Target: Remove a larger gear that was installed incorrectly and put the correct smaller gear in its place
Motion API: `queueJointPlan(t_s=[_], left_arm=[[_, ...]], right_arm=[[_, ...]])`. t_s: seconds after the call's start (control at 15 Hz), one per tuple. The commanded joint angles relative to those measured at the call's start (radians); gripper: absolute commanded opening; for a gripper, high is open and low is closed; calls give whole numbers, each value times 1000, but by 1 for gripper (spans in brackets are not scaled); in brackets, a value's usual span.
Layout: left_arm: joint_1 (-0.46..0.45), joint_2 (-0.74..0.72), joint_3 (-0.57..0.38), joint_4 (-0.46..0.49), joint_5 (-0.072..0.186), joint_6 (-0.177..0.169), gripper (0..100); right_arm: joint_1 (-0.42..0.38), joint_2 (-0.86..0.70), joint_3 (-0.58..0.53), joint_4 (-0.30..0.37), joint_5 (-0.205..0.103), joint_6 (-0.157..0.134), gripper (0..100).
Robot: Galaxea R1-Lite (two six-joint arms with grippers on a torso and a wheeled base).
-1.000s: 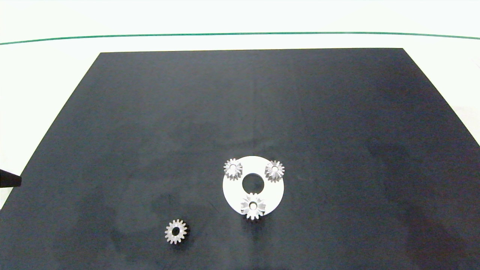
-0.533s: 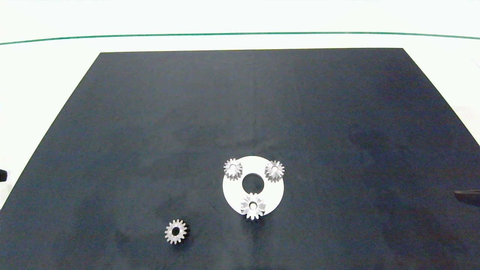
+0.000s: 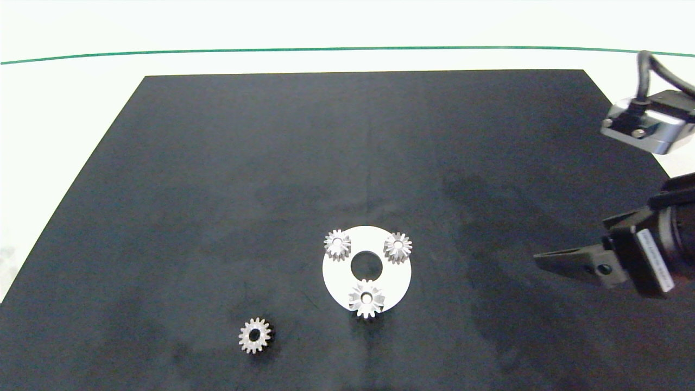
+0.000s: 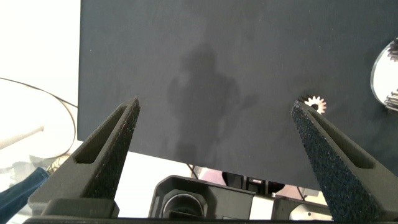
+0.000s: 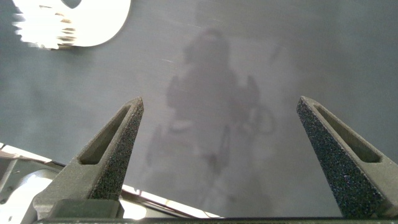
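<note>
Two arms, one in play: right gripper [image 3: 543, 259], fingers spread and empty, hangs over the black mat's [image 3: 347, 152] right edge, well apart from the star-like silver larger gear [image 3: 366, 298] on the white disc's [image 3: 396, 277] near rim; left gripper [image 4: 214, 134], also spread, sits off the mat's left edge.

The right arm [image 3: 646, 255] is cut off by the head view's edge, and the left arm lies wholly outside it. In the right wrist view the white disc [image 5: 81, 22] is blurred and cropped, its gears indistinct.
</note>
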Motion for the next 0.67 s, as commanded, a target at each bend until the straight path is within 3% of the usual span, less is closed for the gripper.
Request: queueJointPlan(t_s=[0.07,0.4,0.53,0.67], left_arm=[[0,-7,-2,6,1,-2,100],[0,-7,-2,6,1,-2,100],[1,-7,-2,6,1,-2,100],[1,-5,0,6,1,-2,100]], right_arm=[[138,178,-89,5,-82,40,100],[275,345,-287,89,-88,46,100],[312,398,-399,181,-114,46,100],[335,458,-498,254,-117,46,100]])
